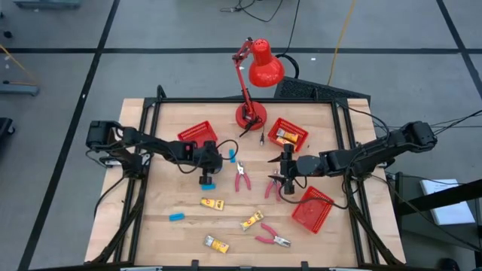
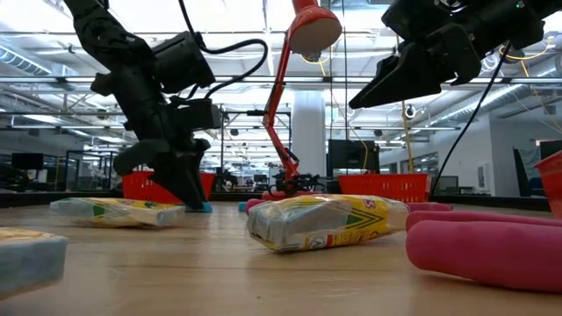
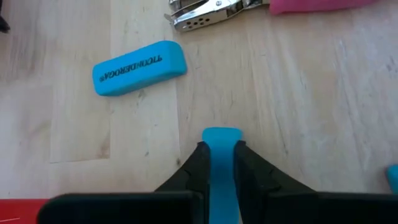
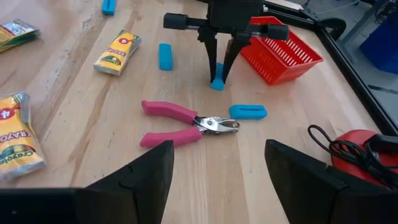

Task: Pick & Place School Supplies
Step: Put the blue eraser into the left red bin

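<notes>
While the left gripper (image 4: 217,79) pinches a blue block (image 3: 222,163), one basket (image 1: 288,134) holds yellow packets (image 1: 284,137)

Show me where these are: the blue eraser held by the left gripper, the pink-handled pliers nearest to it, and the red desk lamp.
blue eraser (image 3: 221,163), left wrist view, its top face between the fingers.
pink-handled pliers (image 4: 171,110), right wrist view, upper handle.
red desk lamp (image 1: 264,67), high view, on the shade.

Pink plier handles (image 3: 323,5) cut off by the left wrist view's edge. Crayon packet (image 4: 17,146) cropped at the right wrist view's edge. Contents of far basket (image 1: 287,135) too small to identify.
</notes>
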Robot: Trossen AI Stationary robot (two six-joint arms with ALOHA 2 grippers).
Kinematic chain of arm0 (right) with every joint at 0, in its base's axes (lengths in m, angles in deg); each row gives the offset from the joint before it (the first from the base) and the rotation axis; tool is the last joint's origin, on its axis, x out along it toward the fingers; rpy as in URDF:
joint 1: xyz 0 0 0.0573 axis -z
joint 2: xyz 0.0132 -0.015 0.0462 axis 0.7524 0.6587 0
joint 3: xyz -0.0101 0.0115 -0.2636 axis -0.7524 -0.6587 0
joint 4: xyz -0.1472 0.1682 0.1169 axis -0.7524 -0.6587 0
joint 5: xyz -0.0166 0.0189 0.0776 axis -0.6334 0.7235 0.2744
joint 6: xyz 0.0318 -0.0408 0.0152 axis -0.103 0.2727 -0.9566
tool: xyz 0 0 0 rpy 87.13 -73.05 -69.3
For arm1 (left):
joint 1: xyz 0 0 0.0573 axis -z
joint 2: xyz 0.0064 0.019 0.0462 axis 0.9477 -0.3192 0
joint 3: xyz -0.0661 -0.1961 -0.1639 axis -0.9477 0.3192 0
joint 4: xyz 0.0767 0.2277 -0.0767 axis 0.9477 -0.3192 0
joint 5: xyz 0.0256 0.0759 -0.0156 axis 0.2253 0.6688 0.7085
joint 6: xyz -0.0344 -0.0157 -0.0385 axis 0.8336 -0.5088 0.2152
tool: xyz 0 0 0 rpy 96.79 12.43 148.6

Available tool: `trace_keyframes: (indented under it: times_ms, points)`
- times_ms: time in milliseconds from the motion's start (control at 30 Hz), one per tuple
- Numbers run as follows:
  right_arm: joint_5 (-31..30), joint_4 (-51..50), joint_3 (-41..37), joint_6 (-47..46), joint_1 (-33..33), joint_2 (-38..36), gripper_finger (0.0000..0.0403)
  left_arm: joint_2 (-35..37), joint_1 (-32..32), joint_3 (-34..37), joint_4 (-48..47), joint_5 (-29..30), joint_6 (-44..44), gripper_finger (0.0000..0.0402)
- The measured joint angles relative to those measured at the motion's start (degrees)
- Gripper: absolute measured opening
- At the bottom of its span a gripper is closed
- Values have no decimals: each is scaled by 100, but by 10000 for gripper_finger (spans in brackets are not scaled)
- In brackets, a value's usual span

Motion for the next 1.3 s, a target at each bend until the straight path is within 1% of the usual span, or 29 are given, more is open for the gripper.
trace_keyframes:
  times_ms: [200, 300, 333, 367, 400, 633, 667, 733, 800, 900, 1033, 1167, 1300]
  points:
    - [2, -2, 0, -62, 0, 0, 242, 180, 95, 20, 97, 138, 178, 40]
    - [6, -2, 0, -84, 0, 0, 242, 490, 102, 40, 36, 95, 191, 39]
    - [8, 0, 0, -104, 0, 0, 242, 594, 108, 40, 88, 92, 182, 33]
    - [10, -1, 0, -124, 0, 0, 242, 687, 105, 35, 130, 90, 168, 13]
    - [12, -5, 0, -130, 0, 0, 242, 782, 100, 34, 134, 96, 144, 3]
    - [17, -6, -2, -147, 0, 0, 242, 1357, 28, 31, 94, 199, -39, 2]
    - [18, -2, -2, -147, 0, 0, 242, 1403, 4, 25, 42, 117, -92, 2]
    - [39, -15, -2, -149, 0, 0, 242, 1431, -44, 21, -176, -289, -242, 2]
    - [42, -34, -2, -144, 0, 2, 242, 1394, -56, 21, -388, -464, -266, 1]
    - [42, -67, -2, -142, 0, 2, 242, 1244, 3, 21, -598, -535, -475, 14]
    - [42, -113, -2, -146, 0, 2, 242, 1056, 251, 21, -599, -566, -1006, 48]
    - [42, -135, -2, -178, 0, 2, 242, 937, 459, 21, -551, -414, -1312, 95]
    - [43, -165, -2, -188, 0, 2, 242, 935, 524, 21, -542, -62, -1279, 154]
